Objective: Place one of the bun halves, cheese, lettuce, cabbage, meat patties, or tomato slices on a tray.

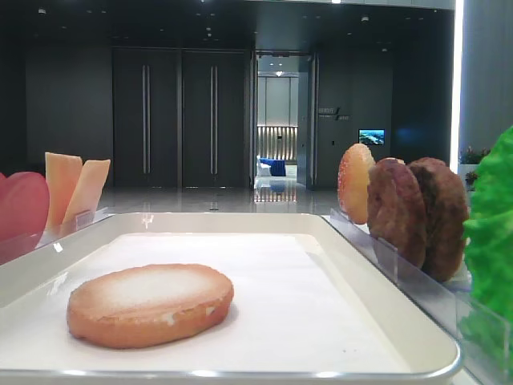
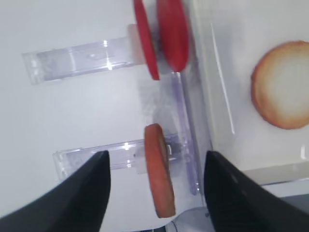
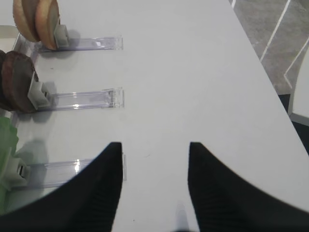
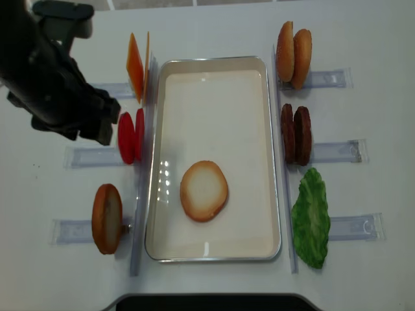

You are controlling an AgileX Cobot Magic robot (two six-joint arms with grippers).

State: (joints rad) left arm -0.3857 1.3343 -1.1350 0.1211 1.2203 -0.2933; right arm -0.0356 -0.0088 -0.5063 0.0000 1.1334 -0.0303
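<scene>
Risk as I read it — the left gripper [image 2: 154, 193], descending, could clip the upright bun half [image 2: 159, 176] or knock the tomato slices [image 2: 161, 36] out of their clear holders [image 2: 77, 60]. Its jaws are spread wide and hold nothing; that bun stands between them, lower centre of the wrist frame. Another bun half [image 4: 203, 190] lies flat on the tray [image 4: 214, 61], lower middle. Right gripper [image 3: 154, 188] — spread, empty, over bare table [image 3: 193, 72].

Legible text: none. A wall sign [image 1: 332, 114] on the dark wall in the background of the exterior high view carries lettering too small to read. No labels, brands or numbers elsewhere.
</scene>
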